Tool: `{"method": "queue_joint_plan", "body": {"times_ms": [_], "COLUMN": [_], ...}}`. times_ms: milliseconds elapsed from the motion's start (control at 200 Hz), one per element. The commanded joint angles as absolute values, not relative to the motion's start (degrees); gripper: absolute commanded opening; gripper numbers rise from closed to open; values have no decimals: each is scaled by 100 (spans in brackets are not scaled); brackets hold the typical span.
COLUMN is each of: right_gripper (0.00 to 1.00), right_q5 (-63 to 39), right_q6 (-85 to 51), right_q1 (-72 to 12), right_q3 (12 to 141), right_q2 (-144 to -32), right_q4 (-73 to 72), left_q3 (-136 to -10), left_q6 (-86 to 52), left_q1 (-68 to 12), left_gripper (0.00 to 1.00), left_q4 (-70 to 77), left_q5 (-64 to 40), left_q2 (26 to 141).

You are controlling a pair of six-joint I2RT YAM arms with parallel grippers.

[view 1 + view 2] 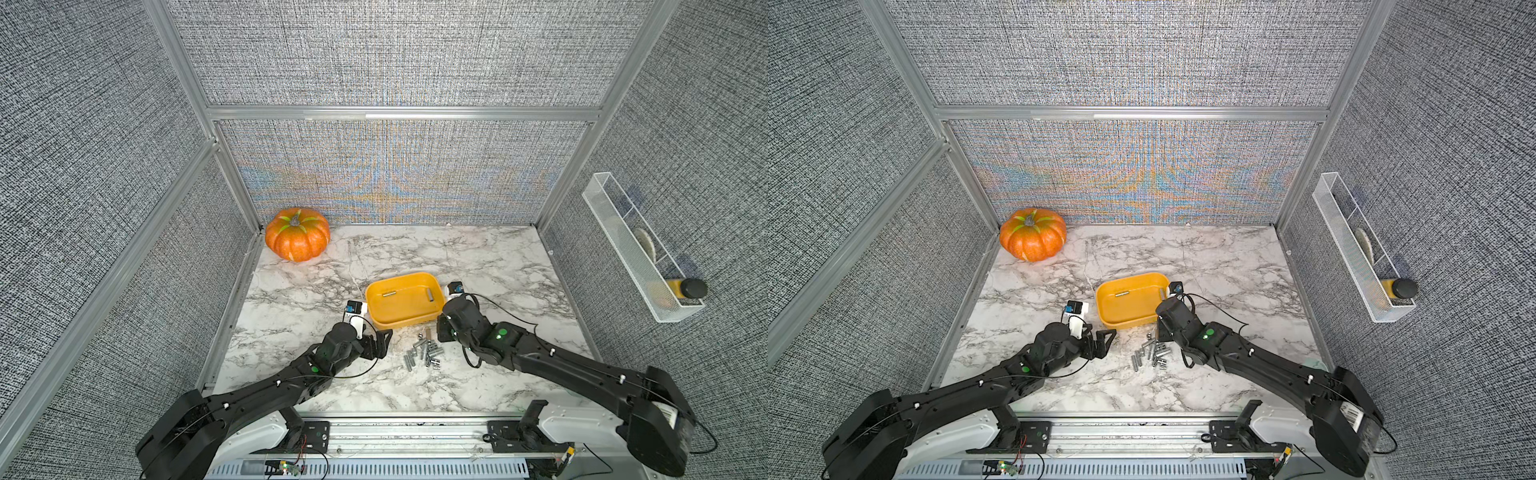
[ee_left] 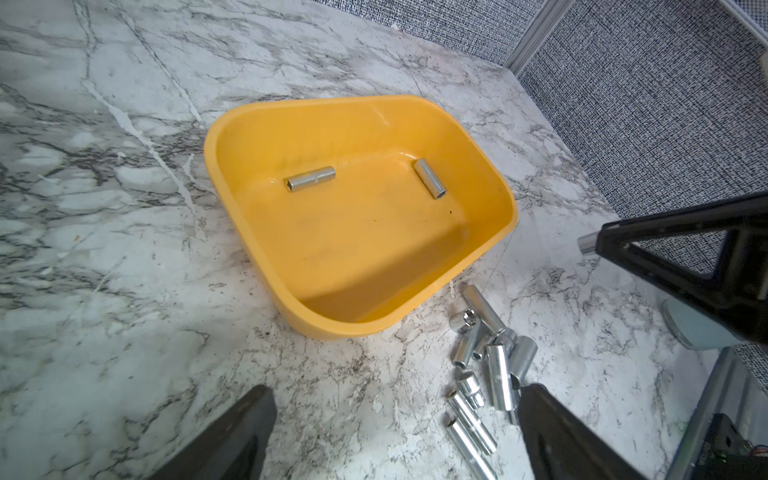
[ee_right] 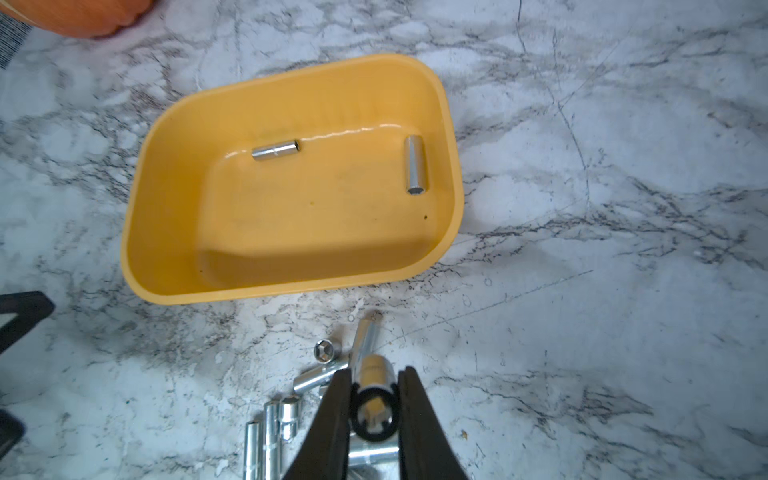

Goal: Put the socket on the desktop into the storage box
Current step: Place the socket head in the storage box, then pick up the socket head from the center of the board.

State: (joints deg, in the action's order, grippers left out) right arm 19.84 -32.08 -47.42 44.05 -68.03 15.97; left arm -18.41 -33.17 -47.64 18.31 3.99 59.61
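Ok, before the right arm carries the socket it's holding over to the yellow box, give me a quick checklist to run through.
1. Grip: socket clamped between right fingers: ok.
2. Lift: socket clear of the loose pile: ok.
3. Target: storage box upright on the desktop: ok.
4. Room: only two sockets inside the box: ok.
5. Other arm: left fingers open, outside the box: ok.
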Motion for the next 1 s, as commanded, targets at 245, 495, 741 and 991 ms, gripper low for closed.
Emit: {"method": "queue_joint_plan", "body": {"times_ms": [245, 495, 741, 991], "right_gripper": [9, 10, 31, 46], "right_q5": [1651, 1573, 1625, 1827], "right_q6": [-2346, -2153, -2053, -2137], "right_q1": [-4316, -4144, -4079, -4126], "right_q3": [5648, 6705, 6867, 6297], "right_q2": [-8028, -9702, -10084, -9166], "right_q4": [772, 851, 1044, 1386], "left_q3": [-1811, -1811, -1802, -1798], "left_q6": [-3327, -3313, -3296, -3276], "left_q1": [-4765, -4764, -4765, -4764], "left_gripper": [96, 96, 96, 96], "left_q4": [1804, 1774, 1802, 1829], "left_q5": [623, 703, 712, 635], "left_q2": [5792, 5770, 5788, 5753]}}
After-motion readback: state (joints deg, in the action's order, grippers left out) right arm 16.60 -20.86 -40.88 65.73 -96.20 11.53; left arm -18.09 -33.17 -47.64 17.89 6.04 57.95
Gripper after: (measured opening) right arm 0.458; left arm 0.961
